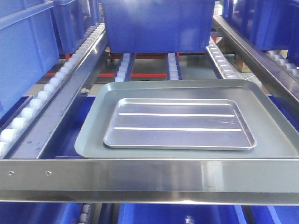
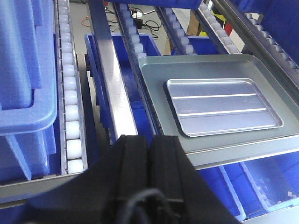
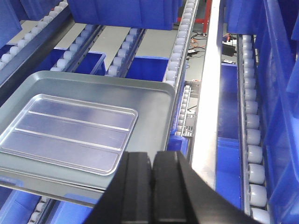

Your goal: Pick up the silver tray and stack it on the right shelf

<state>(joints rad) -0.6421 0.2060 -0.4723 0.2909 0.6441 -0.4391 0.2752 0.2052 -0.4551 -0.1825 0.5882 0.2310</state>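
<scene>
**Mara:** Front-facing view first. Where does the silver tray sit?

**Teo:** It lies flat inside the larger grey tray, which rests on the roller tracks of the right shelf, just behind the broad steel front bar. The bar shows two small screws near its left end. The grey tray's right edge runs out of the picture.

**Mara:** And behind the trays?

**Teo:** A blue bin stands on the rollers, its top cut off by the upper edge. More blue bins crowd both sides, each only partly in view.

**Mara:** Does that view show either arm?

**Teo:** No. Only the wrist views do. The left gripper fills the bottom of its picture as two black fingers pressed side by side with no gap, so it is clenched on nothing. It stands apart from both trays, to their left. A dark cable below is blurred.

**Mara:** The right one?

**Teo:** The right gripper looks much the same: two black fingers meeting at a thin seam, empty, near the grey tray's right corner but not touching it. Its lower body is cut off.

**Mara:** Anything hard to read?

**Teo:** The floor clutter beyond the rack, cables and a cardboard box, is too small to make out. The bins under the shelf are mostly hidden by the bar.
</scene>
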